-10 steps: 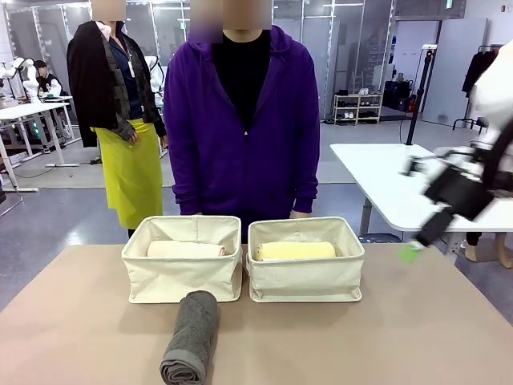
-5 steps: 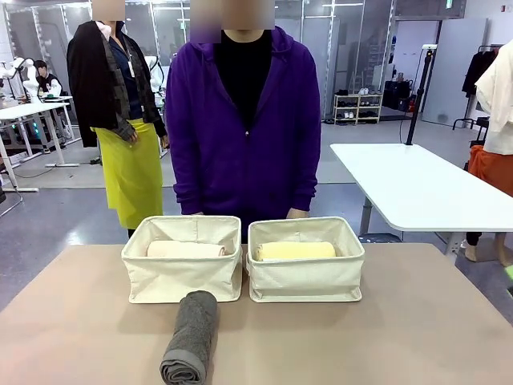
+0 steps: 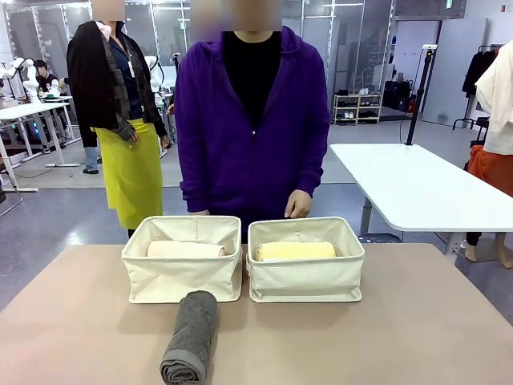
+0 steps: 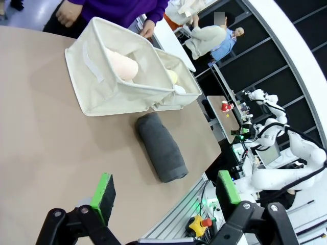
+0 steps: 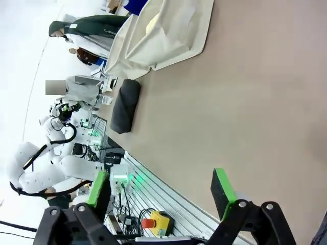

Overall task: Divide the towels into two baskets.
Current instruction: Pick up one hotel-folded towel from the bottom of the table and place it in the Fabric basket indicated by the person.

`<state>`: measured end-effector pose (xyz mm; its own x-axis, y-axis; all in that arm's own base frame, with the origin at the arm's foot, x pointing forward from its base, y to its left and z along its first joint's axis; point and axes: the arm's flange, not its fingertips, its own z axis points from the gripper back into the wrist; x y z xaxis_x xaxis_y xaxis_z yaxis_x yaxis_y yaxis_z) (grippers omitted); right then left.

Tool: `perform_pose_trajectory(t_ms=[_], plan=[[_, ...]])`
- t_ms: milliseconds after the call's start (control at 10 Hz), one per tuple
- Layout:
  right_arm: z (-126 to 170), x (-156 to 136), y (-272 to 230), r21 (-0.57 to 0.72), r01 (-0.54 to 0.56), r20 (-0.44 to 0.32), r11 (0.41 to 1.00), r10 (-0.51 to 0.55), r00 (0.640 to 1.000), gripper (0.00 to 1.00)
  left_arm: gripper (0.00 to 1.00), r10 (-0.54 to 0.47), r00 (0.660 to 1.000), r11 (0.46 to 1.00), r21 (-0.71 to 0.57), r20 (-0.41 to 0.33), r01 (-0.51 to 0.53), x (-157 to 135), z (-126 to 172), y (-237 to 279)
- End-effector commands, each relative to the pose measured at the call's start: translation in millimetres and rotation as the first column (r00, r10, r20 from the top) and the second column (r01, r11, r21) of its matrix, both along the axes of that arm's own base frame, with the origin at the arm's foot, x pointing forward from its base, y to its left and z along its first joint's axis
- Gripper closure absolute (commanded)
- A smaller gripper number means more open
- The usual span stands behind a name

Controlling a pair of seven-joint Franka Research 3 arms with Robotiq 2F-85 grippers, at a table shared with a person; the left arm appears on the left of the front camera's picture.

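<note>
Person's hand [image 3: 298, 204] now behind right basket [image 3: 304, 281]

Grey floor [image 3: 56, 216]. White table [image 3: 417, 188] at 3 o'clock, second white table [image 3: 24, 112] at 10 o'clock. Metal shelf rack [image 3: 357, 108] at 2 o'clock. Glass partitions [image 3: 168, 32] behind.
</note>
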<state>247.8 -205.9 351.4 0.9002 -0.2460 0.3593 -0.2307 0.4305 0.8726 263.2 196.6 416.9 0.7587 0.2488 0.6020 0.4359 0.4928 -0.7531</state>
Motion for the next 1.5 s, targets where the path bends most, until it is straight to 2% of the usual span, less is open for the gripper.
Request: perform_pose_trajectory(t_ms=[0,1400], plan=[[11.4,12.3,11.4,-0.027,-0.041,-0.012,0.999,0.041,0.999,0.0,0.0,-0.004,1.0,1.0,-0.012,0.008,0.004,-3.9,2.4,-0.2],[11.4,12.3,11.4,-0.027,-0.041,-0.012,0.999,0.041,0.999,0.0,0.0,-0.004,1.0,1.0,-0.012,0.008,0.004,-3.9,2.4,-0.2]])
